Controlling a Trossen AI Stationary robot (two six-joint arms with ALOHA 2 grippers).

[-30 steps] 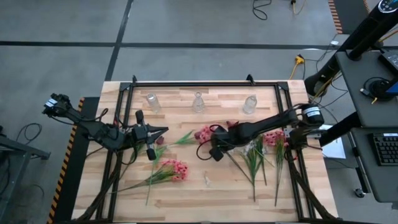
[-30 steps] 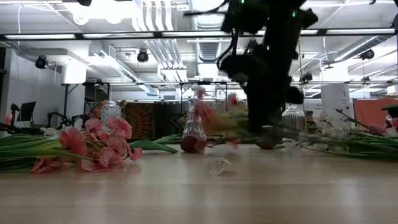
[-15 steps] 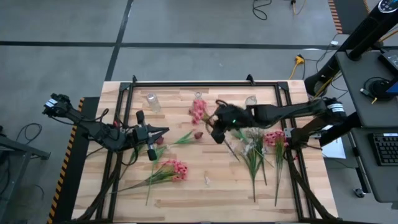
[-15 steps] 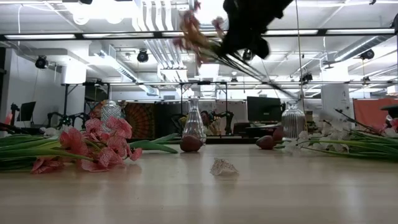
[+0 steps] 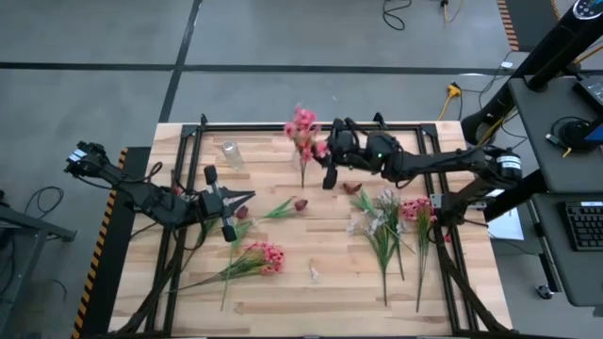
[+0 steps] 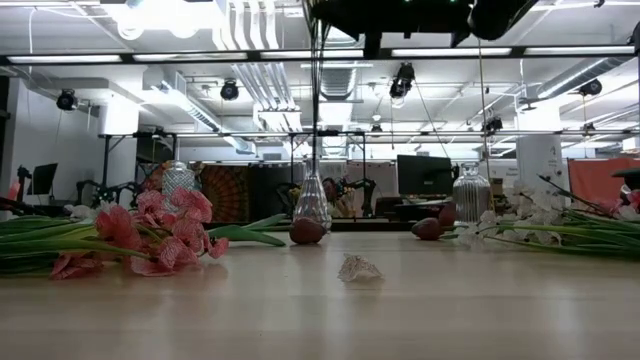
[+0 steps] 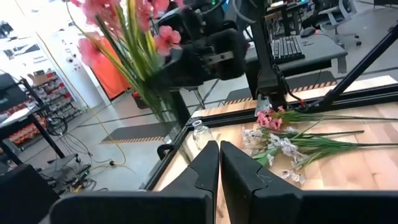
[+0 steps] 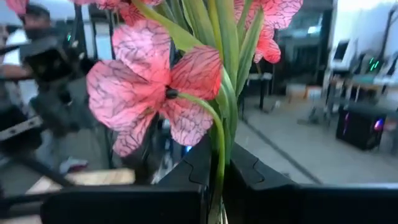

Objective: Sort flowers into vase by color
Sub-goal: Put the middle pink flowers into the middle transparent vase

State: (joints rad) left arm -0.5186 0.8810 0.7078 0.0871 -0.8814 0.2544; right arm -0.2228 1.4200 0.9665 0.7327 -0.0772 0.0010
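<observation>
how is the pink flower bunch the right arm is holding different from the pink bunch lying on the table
The held pink bunch stands upright, clamped in the right tool over the middle vase. The lying pink bunch rests flat on the table, untouched, nearer the left tool. Both have pink blooms on green stems.

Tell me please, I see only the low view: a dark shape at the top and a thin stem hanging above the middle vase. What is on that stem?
Observer: The right gripper holds a pink flower stem upright; its blooms are above your picture's top edge.
Operator: Are the jaws really shut on it?
Observer: Yes. In the right wrist view the stem sits pinched between the two dark fingers.
Operator: Where is the left arm? I do not see it.
Observer: The left gripper waits raised at the table's left side, jaws shut, holding nothing.
Operator: Is anything already in the vases?
Observer: In the high view the left vase looks empty; the right one is hidden under the arm.
</observation>
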